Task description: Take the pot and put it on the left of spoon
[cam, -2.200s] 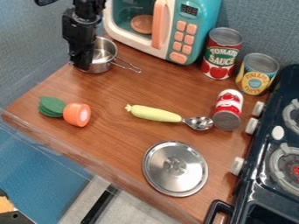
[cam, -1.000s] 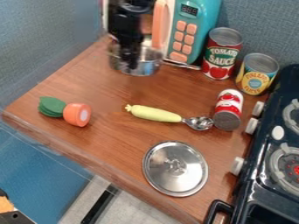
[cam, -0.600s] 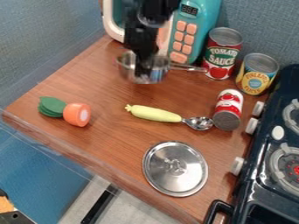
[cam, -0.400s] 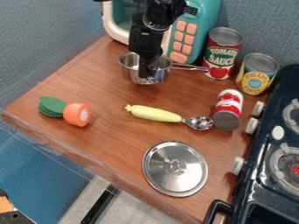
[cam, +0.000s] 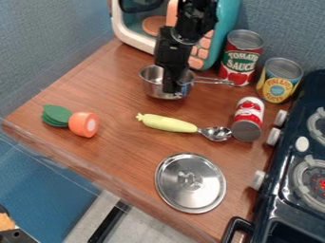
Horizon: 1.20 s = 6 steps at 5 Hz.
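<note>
— Please, where is the gripper [cam: 171, 89]?
— It hangs in the upper middle of the camera view, pointing down, and it pinches the near wall of the metal pot [cam: 151, 85].
— And does the pot stand on the bench [cam: 114, 97]?
— This I cannot tell; it may be resting or slightly above. It is upright, and its wire handle [cam: 213, 81] points to the right, as far as the front of the large red can [cam: 241, 59].
— Where is the spoon [cam: 217, 134], then?
— It lies nearer to the camera than the pot, with its yellow grip [cam: 166, 123] to the left and its metal bowl to the right. So the pot is behind the yellow grip, not at the left of the spoon.
— What is beside the bowl of the spoon?
— A small red and white can [cam: 248, 117], which lies on its side. The round lid [cam: 190, 182] lies in front of the spoon.
— And farther out?
— The toy microwave [cam: 136, 35] is behind the pot, an orange toy vegetable with green leaves [cam: 84, 124] is at the left, a yellow-labelled can [cam: 279, 80] stands beside the large red can, and the dark stove [cam: 273, 209] is at the right.
</note>
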{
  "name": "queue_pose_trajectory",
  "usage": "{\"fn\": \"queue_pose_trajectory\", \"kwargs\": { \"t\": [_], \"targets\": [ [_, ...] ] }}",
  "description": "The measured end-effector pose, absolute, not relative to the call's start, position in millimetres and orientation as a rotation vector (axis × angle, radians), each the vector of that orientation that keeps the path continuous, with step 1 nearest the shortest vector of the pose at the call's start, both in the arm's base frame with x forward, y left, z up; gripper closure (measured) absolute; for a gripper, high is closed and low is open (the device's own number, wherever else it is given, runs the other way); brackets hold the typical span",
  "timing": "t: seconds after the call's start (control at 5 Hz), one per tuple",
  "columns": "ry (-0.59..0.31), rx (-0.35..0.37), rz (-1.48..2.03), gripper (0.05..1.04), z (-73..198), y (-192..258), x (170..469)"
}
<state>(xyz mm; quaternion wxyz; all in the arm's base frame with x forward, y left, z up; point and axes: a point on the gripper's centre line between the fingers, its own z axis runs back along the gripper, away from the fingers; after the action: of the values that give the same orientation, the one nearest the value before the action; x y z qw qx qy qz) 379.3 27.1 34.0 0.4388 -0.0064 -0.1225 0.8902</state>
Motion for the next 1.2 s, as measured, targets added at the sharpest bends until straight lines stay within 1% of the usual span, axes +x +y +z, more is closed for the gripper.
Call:
{"fn": "queue_pose_trajectory", "kwargs": {
  "t": [0.2,0.4,0.6,0.8,1.0,1.2],
  "targets": [
    [-0.306,-0.006,2.188,1.028,27.7,16.0,379.9],
    [-0.328,-0.006,2.161,1.004,25.3,8.5,380.8],
    [-0.304,0.049,2.123,0.846,14.7,5.6,375.5],
    [-0.274,0.046,2.116,0.574,14.3,2.7,374.2],
    [-0.259,0.056,2.093,0.260,11.9,1.8,371.5],
    [-0.241,0.038,2.080,0.073,17.7,-1.0,368.1]
  ]
}}
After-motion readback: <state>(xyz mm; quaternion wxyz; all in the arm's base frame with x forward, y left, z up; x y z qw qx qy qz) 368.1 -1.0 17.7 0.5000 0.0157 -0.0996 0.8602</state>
